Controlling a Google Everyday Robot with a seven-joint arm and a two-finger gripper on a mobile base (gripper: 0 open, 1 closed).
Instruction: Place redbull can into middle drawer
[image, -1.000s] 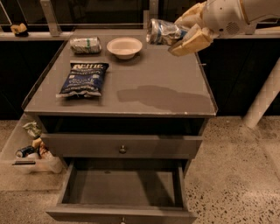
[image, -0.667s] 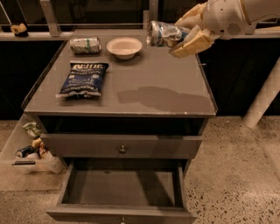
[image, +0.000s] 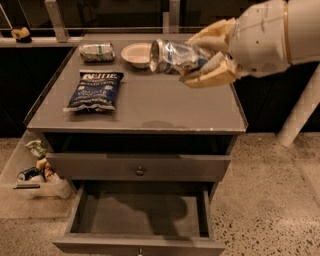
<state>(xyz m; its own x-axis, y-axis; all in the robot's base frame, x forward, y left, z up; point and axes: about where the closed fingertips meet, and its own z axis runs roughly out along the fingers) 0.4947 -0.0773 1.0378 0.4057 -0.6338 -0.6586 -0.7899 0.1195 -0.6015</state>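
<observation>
My gripper (image: 201, 58) is shut on the redbull can (image: 172, 56), a slim silver-and-blue can held lying sideways with its end facing left. It hangs in the air above the front part of the grey cabinet top (image: 150, 107). The middle drawer (image: 142, 214) stands pulled open at the bottom front, with a plain grey floor and nothing in it. The drawer above it (image: 140, 167), with a small round knob, is pushed in.
On the cabinet top lie a silver can with green stripes (image: 96, 51), a white bowl (image: 136, 53) and a blue chip bag (image: 95, 90). A bin of small items (image: 35, 172) sits on the floor at the left. A white post (image: 300, 115) stands at the right.
My gripper has carried the can forward and a little left, from the back right corner to over the cabinet top. The drawers and other things have not moved.
</observation>
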